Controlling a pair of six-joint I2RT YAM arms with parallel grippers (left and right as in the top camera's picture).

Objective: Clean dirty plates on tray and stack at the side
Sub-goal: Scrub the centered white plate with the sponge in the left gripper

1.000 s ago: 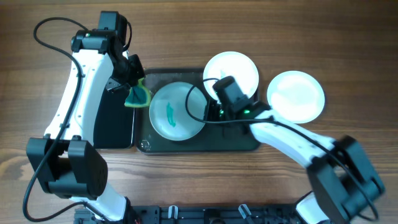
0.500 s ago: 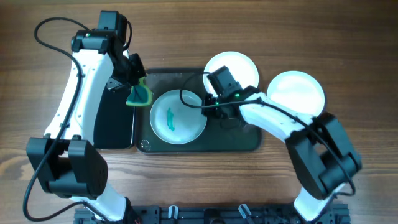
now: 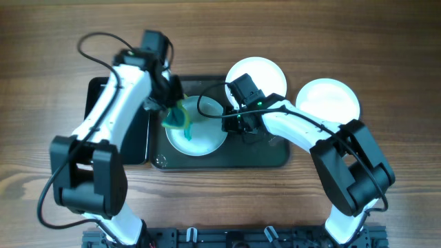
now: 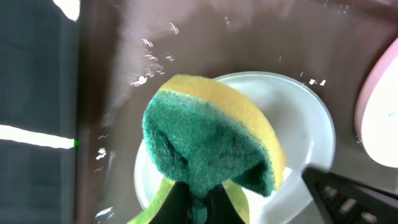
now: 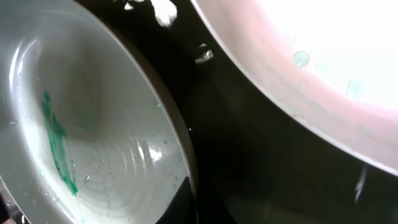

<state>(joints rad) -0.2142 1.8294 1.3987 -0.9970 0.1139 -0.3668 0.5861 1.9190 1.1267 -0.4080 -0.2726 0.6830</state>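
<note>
The pale blue plate lies on the dark tray. A teal smear shows on it in the right wrist view. My left gripper is shut on a green and yellow sponge and holds it over the plate's left part; the sponge fills the left wrist view above the plate. My right gripper is shut on the plate's right rim. One white plate rests at the tray's far edge. Another white plate lies on the table to the right.
A narrow black tray lies left of the big tray, partly under my left arm. The table is wood. The right arm's cable loops over the blue plate's far side.
My left arm has swung right, carrying the sponge from the tray's left edge to over the blue plate. My right gripper has come down and closed on the plate's right rim.
</note>
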